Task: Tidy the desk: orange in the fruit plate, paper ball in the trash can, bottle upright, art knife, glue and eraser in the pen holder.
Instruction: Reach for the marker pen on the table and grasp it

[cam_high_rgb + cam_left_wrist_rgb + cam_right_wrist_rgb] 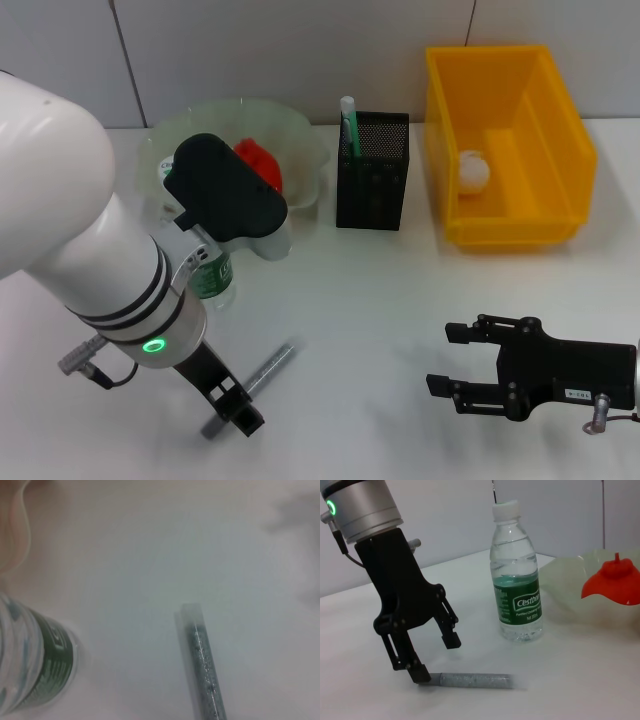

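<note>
My left gripper (238,408) (437,657) is open and low over the near end of the grey speckled art knife (268,367) (202,665) (472,681), which lies flat; one fingertip (421,674) touches that end. The water bottle (212,276) (516,575) stands upright just beyond it. A red fruit (262,165) (615,580) sits in the pale green fruit plate (300,125). In the yellow trash can (560,130) lies the paper ball (473,170). A green and white glue stick (348,122) stands in the black mesh pen holder (372,185). No eraser shows. My right gripper (442,357) hangs open at the front right.
The left arm's white body (60,200) covers the table's left side and part of the fruit plate. Bare white tabletop (380,310) lies between the two grippers. A tiled wall runs behind the containers.
</note>
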Action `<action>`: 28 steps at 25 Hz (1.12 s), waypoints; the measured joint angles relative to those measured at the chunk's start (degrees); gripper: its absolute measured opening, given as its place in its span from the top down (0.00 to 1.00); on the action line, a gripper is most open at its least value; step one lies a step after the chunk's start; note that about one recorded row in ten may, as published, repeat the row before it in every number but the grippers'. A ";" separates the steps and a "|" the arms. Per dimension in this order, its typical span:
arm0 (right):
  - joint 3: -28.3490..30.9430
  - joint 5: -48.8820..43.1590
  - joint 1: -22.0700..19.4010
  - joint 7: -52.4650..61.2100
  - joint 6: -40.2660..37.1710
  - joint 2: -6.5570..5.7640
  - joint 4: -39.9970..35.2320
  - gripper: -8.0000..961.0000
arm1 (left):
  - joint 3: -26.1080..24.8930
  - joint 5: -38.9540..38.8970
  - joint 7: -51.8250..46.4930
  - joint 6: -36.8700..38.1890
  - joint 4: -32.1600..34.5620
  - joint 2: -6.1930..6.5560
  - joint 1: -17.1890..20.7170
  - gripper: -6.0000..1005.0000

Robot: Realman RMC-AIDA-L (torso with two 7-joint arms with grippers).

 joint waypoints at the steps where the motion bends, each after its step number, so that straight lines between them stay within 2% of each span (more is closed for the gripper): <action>1: 0.00 0.00 0.00 0.00 0.00 0.00 0.00 0.23 | 0.03 0.00 -0.01 -0.13 -0.01 0.00 0.00 0.20; 24: 0.00 0.00 0.09 -0.17 0.71 0.06 -0.01 0.23 | 3.61 1.84 -0.89 -2.46 -2.65 0.01 0.08 0.21; 28: 0.00 0.00 0.09 -0.18 0.78 0.08 -0.06 0.23 | 4.05 1.85 -0.88 -2.57 -2.70 0.01 -0.01 0.29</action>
